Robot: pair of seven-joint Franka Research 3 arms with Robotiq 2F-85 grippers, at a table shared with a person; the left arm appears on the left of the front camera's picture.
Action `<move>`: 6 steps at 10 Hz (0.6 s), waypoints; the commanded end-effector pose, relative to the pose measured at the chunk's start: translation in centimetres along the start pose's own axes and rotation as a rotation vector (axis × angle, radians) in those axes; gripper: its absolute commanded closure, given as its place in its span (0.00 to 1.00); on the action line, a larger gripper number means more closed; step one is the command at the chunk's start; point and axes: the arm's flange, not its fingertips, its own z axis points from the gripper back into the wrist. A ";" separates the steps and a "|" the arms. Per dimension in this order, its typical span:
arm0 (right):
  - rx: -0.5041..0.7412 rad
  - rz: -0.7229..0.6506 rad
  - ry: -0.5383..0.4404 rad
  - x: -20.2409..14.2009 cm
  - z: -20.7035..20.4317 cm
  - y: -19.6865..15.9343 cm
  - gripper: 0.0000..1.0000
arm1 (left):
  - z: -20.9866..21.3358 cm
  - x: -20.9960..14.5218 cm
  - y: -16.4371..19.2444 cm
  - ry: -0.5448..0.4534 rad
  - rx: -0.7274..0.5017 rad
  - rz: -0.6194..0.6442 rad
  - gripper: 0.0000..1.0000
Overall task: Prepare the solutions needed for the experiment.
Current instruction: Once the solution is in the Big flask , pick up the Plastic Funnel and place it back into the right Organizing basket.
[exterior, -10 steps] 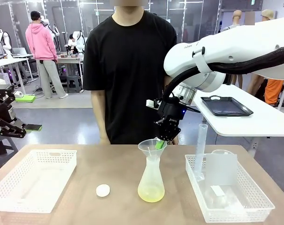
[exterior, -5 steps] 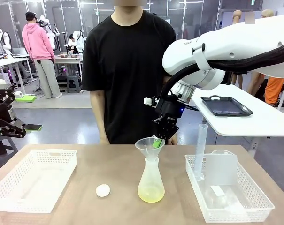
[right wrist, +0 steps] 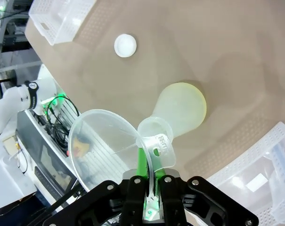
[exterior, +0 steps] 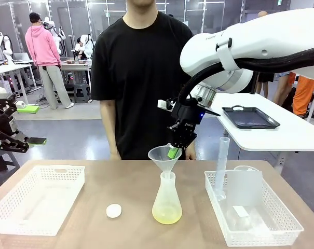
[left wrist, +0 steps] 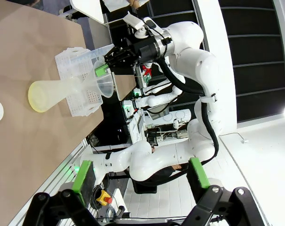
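Note:
A clear conical flask (exterior: 167, 199) stands mid-table with the pale yellow-green solutions (exterior: 167, 213) pooled in its base. Above its neck, my right gripper (exterior: 173, 151) is shut on the rim of a clear funnel (exterior: 163, 157), which hangs tilted with its stem at the flask's mouth. In the right wrist view the funnel (right wrist: 102, 146) is pinched between the green pads of the right gripper (right wrist: 149, 188), with the flask (right wrist: 177, 110) below. My left gripper (left wrist: 140, 174) is open with nothing in it, far from the flask (left wrist: 57, 92).
A small white stopper (exterior: 113, 210) lies left of the flask. A white basket (exterior: 37, 197) sits at the left. Another basket (exterior: 281, 228) at the right holds a graduated cylinder (exterior: 221, 166) and a beaker (exterior: 245, 184). A person stands behind the table.
My right gripper has risen and shifted slightly left, lifting the funnel up from the flask's neck. The flask and stopper stay put.

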 end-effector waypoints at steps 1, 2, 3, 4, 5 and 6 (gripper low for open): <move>-0.042 0.062 -0.067 -1.4 0.5 1.0 1.00 | -0.1 0.0 -0.2 0.001 -0.019 -0.008 0.00; -0.065 0.071 -0.089 -1.7 1.2 1.4 1.00 | -0.1 0.0 -0.2 0.001 -0.019 -0.008 0.00; -0.092 0.078 -0.109 -1.9 2.0 1.8 1.00 | -0.1 0.0 -0.2 0.001 -0.019 -0.008 0.00; -0.114 0.085 -0.126 -2.1 2.8 2.3 1.00 | -0.1 0.0 -0.2 0.001 -0.019 -0.008 0.00; -0.135 0.103 -0.145 -2.5 3.8 2.9 1.00 | -0.1 0.0 -0.2 0.001 -0.019 -0.008 0.00; -0.153 0.112 -0.167 -2.8 4.7 3.4 1.00 | -0.1 0.0 -0.2 0.001 -0.019 -0.008 0.00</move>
